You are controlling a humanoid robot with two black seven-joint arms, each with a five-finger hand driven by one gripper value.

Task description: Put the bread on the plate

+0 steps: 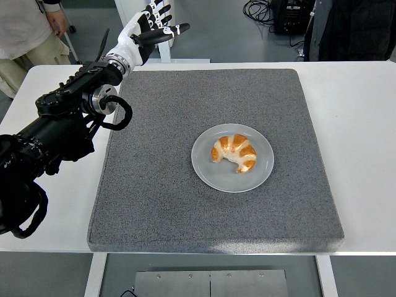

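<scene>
Looking down over the table [365, 124], you see the bread [235, 153], a golden croissant with pale streaks, lying on the plate [204, 162] and holding near its middle. That grey round plate sits on the dark grey mat [161, 185], a little right of the mat's centre, and the mat covers most of the white table. Your left arm [55, 133] comes in from the left edge and reaches up along the mat's left side, well apart from the plate. Its left hand [145, 31] is lifted past the table's far edge, above the floor, with its black fingers [176, 28] spread loose and nothing in them. Your right arm is out of the picture. You can also see a person [25, 31] standing at the top left corner, beside the table's far left end, and dark equipment with cables [272, 12] on the floor beyond the far edge
</scene>
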